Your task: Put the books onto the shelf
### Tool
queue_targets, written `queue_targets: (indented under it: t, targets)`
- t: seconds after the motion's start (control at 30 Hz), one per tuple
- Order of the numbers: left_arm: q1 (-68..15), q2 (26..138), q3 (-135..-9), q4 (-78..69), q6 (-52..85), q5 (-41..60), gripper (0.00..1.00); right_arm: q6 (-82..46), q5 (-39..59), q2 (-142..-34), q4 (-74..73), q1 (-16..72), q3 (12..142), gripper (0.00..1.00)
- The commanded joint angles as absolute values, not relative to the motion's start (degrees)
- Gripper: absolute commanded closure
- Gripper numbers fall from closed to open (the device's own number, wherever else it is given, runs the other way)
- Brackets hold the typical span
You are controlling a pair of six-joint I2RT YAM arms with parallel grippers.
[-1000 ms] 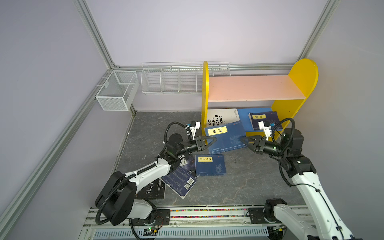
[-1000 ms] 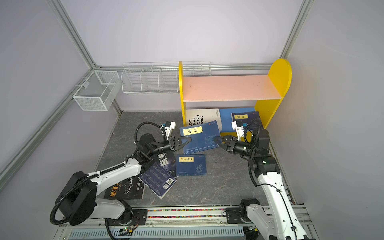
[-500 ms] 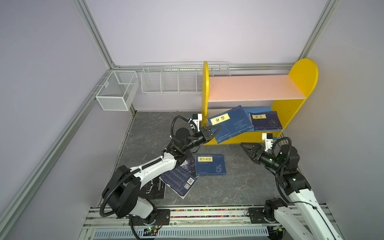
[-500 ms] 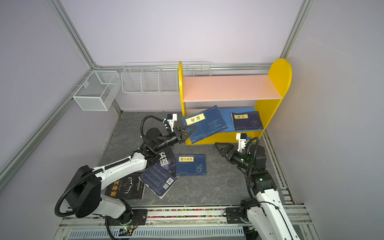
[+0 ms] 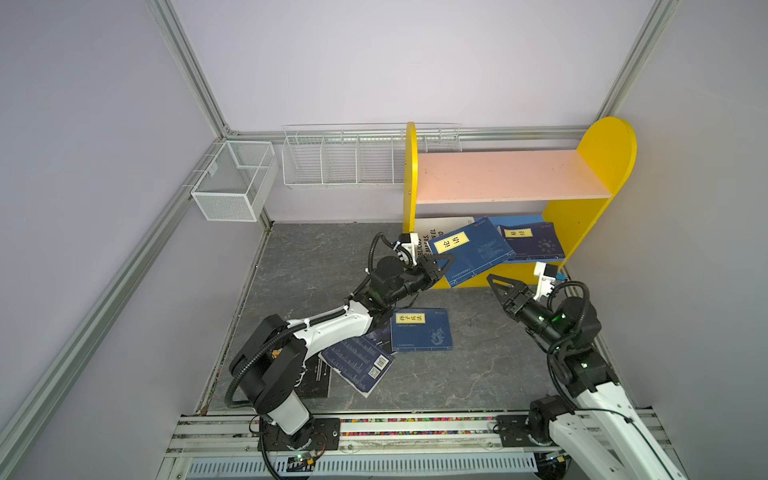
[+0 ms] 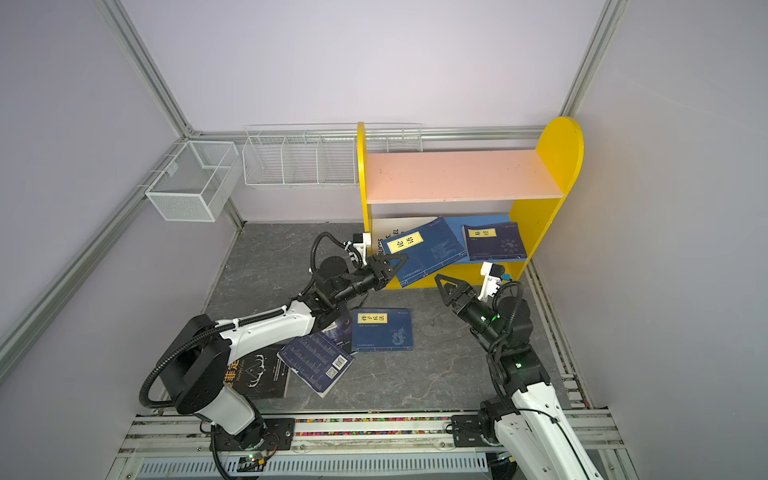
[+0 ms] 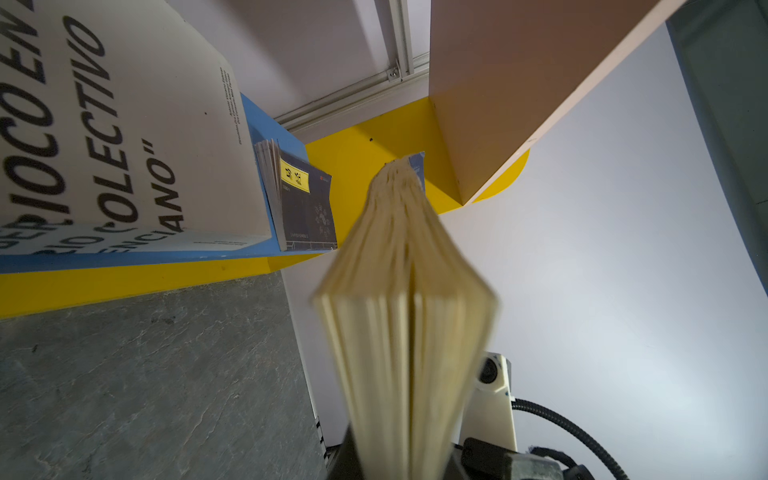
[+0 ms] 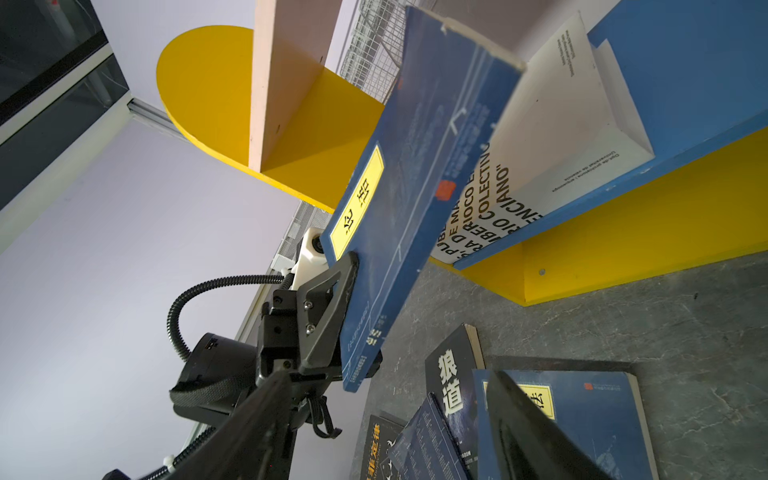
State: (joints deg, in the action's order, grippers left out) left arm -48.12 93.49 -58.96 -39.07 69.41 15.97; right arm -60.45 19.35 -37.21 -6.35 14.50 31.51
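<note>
Navy book (image 5: 469, 253) with yellow title label and cream page edges, tilted, pinched at its near corner by left gripper (image 5: 446, 264); far end over blue lower board of shelf (image 5: 511, 176), overlapping white book (image 5: 426, 241), beside second navy book (image 5: 532, 243). Right gripper (image 5: 496, 280) spread and empty, just before shelf front. Other books (image 5: 420, 329) flat on floor near left arm.

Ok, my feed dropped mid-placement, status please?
Left jaws shut on navy book, tilted over lower board. Right jaws open, empty, clear. White book lying on that board beneath it.
</note>
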Motion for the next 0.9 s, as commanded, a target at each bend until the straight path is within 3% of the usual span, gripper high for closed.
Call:
queue_targets:
  t: [0.0,0.43,0.87]
  targets:
    - [-48.82,94.13,-62.21,-43.20,70.84,15.33,1.00,-61.65,17.45,-38.79,-9.38,14.94,32.29,0.27]
    - [-49.89,96.79,-63.72,-45.51,72.68,15.43,1.00,-61.50,16.33,-45.04,-14.88,15.41,35.15,0.35]
    - [-51.73,95.96,-61.10,-45.85,72.07,13.38,1.00,-64.56,11.84,-48.96,-15.94,18.11,34.35,0.79]
